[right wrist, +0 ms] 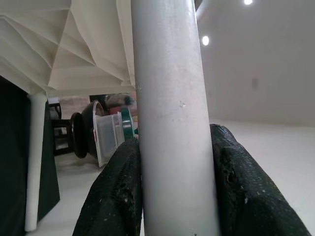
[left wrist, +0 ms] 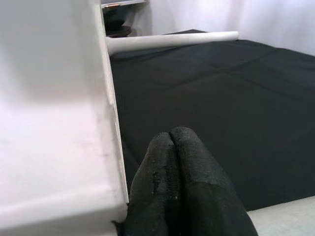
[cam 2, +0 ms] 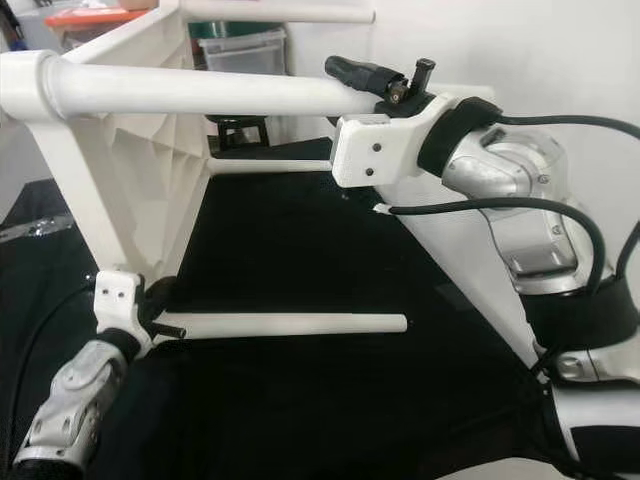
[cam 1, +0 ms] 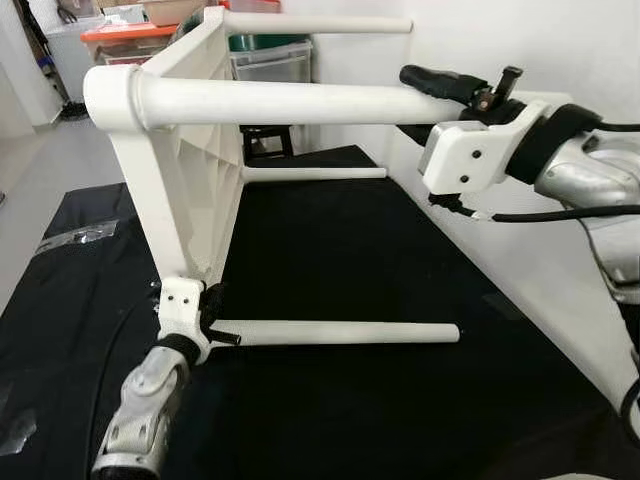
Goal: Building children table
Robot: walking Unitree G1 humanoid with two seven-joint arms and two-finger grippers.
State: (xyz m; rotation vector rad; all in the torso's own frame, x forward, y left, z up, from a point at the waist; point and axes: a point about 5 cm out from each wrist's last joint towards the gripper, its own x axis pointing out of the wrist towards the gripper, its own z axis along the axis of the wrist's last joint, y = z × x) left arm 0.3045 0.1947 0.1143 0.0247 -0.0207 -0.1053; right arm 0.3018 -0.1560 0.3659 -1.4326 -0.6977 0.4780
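A white children's table (cam 1: 190, 150) lies on its side on a black cloth (cam 1: 330, 420), its legs pointing right. My right gripper (cam 1: 470, 88) is shut on the far end of the upper near leg (cam 1: 280, 103); in the right wrist view both fingers (right wrist: 118, 191) clamp that leg (right wrist: 172, 98). My left gripper (cam 1: 212, 318) sits at the tabletop's lower near corner, by the root of the lower near leg (cam 1: 340, 333). In the left wrist view its fingers (left wrist: 172, 147) press together with nothing between them, beside the tabletop's edge (left wrist: 106, 123).
Two more legs (cam 1: 315, 173) (cam 1: 320, 23) stick out on the far side. A white wall (cam 1: 520, 260) borders the cloth on the right. Storage bins (cam 1: 270, 60) and an orange-lidded box (cam 1: 125, 35) stand behind. Strips of clear tape are stuck on the cloth at the left.
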